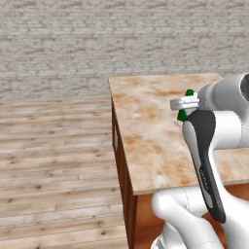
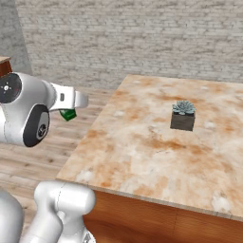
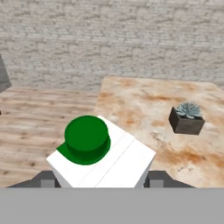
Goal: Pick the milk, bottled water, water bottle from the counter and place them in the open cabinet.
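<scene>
Closest to you in the hand view, the milk (image 3: 103, 157) sits clamped between the two dark fingers (image 3: 46, 178) of the end effector (image 3: 101, 180), its white peaked top and round green cap facing the camera. So your end effector is closed on the carton, held up in the air. From the right base view, a green corner of the milk (image 2: 69, 114) pokes out under the white wrist, hanging over the bench top near its left side. Beyond it spreads the bench (image 2: 142, 156), beige marble with rust veins on a wooden base. Farther across its top stands a small succulent in a dark square pot (image 2: 182, 115). A pale brick wall (image 2: 142, 38) closes the scene behind.
</scene>
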Available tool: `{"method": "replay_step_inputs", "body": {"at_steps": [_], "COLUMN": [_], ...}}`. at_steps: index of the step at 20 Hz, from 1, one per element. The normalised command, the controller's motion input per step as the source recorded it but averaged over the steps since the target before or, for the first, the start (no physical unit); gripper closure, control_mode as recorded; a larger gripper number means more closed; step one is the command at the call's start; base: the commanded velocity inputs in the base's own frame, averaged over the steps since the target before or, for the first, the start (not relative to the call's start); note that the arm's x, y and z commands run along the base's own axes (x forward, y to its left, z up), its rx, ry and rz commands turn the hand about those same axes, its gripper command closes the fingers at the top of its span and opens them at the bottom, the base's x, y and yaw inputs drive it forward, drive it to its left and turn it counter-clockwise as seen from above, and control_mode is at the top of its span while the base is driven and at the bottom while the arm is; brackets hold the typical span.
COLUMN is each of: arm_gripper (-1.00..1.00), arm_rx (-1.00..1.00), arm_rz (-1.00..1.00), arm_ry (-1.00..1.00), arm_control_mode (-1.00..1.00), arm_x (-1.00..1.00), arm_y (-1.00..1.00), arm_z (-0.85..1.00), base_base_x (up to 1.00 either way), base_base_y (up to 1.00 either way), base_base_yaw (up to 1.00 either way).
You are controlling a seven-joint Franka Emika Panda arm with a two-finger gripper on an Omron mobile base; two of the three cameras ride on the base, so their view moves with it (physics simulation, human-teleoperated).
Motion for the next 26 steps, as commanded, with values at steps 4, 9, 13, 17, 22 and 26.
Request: {"method": "replay_step_inputs", "body": {"at_steps": [4,9,13,17,22,26], "arm_gripper": [1.0,1.0,1.0,1.0,1.0,1.0], "arm_rx": [-0.01,-0.02,-0.01,0.0,0.0,0.0], "arm_rz": [-0.01,0.0,0.0,0.0,0.0,0.0], "arm_ry": [-0.02,0.0,0.02,0.0,0.0,0.0], "arm_control_mode": [-1.0,-1.0,-1.0,-1.0,-1.0,1.0], "arm_x": [-0.4,-0.24,0.01,0.0,0.0,0.0], "arm_y": [0.0,0.0,0.0,0.0,0.0,0.0], "arm_z": [0.1,0.0,0.0,0.0,0.0,0.0], "base_base_x": [0.0,0.0,0.0,0.0,0.0,0.0], "base_base_y": [0.0,0.0,0.0,0.0,0.0,0.0], "base_base_yaw": [0.0,0.0,0.0,0.0,0.0,0.0]}}
